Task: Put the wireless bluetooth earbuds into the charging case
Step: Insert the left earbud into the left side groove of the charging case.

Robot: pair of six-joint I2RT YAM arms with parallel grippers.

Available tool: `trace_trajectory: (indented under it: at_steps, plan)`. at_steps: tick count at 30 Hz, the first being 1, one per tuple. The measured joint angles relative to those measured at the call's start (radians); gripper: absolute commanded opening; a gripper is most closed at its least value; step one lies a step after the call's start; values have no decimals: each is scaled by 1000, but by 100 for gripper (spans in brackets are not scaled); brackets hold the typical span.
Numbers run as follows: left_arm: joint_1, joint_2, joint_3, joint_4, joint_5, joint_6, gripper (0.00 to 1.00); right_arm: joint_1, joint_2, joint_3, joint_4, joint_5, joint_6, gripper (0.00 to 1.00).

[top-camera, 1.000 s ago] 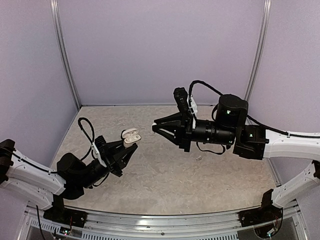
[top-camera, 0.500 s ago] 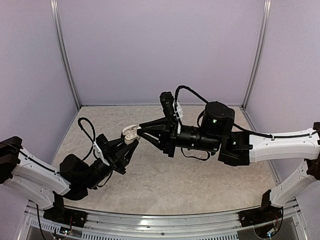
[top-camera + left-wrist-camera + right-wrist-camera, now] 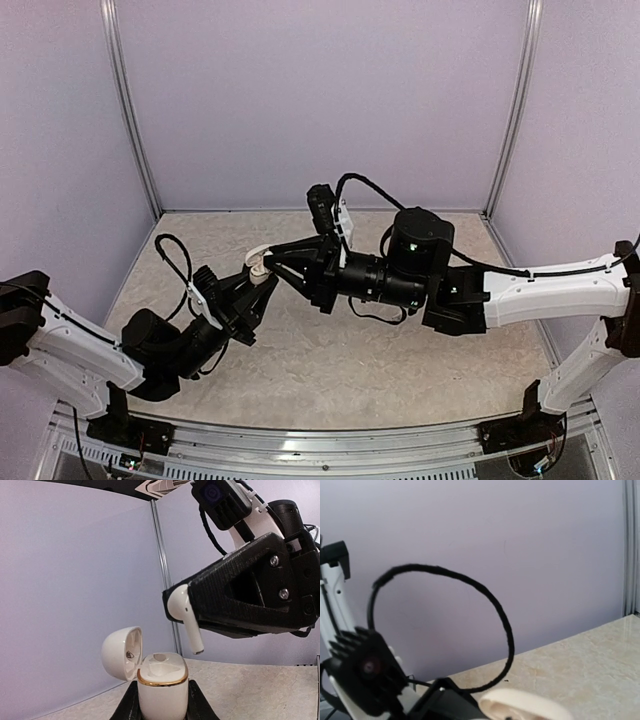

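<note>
- A white stemmed earbud (image 3: 180, 608) sits pinched at the very tip of the right gripper (image 3: 268, 260). Its rounded head is against the black finger and its stem pokes out below the tip, slanting downward.
- The right gripper is closed on that earbud; only this one bud shows in any view.
- Below and to the left of the stem's end, apart from it with a clear gap, stands the charging case (image 3: 162, 687). It is white with a gold band round its mouth.
- The case's lid (image 3: 121, 652) is swung open and hangs back on the side away from the right gripper, its hollow facing the bud.
- The left gripper (image 3: 254, 290) clamps the lower body of the case between its two fingers (image 3: 129, 705) and holds it upright, mouth up.
- Seen from above, the two grippers meet tip to tip over the table (image 3: 400, 360). The right gripper reaches in just above the left gripper's tips, with the case at the meeting point.
- From the right wrist, a looped black cable (image 3: 492, 605) on the left arm arches against the lilac wall (image 3: 520, 540), and a white rounded edge shows at the bottom; I cannot tell which part of the case it is.
</note>
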Motion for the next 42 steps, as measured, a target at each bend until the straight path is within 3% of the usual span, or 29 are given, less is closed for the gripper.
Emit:
trace_trajectory:
  at_steps: [42]
  plan:
    - [-26,39,18,31,-94,47,0,39,103,-11,166,164,93,12]
